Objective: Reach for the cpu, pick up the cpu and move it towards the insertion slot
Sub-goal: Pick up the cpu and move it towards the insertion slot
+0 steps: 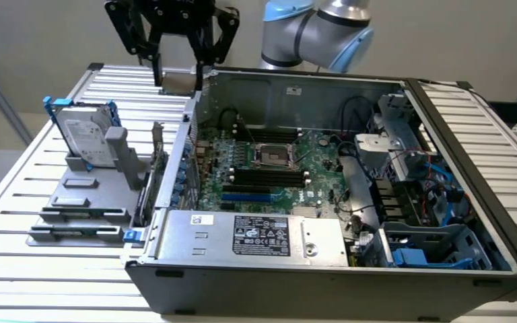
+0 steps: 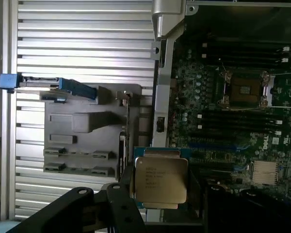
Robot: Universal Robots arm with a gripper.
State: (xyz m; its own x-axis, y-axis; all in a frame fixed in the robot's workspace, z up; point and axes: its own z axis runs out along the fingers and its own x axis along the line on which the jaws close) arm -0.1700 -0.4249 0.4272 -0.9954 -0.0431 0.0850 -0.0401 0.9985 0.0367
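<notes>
While gripped between black fingers, small flat square silvery-grey cpu (image 2: pixel 161 180) hanging in the black claw (image 1: pixel 181 73), held above the slatted metal desk (image 1: pixel 25 195) beside the open grey computer case (image 1: pixel 330 282), well apart from the silver-framed square insertion slot (image 1: pixel 274 155) on green board.

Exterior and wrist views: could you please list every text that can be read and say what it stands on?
No text can be read with certainty.
cpu: printed lines on its metal top, too blurred.
power supply label: small print and marks, too small.
hard drive: label, too small.
white sticker on the case's back wall: too small.
</notes>
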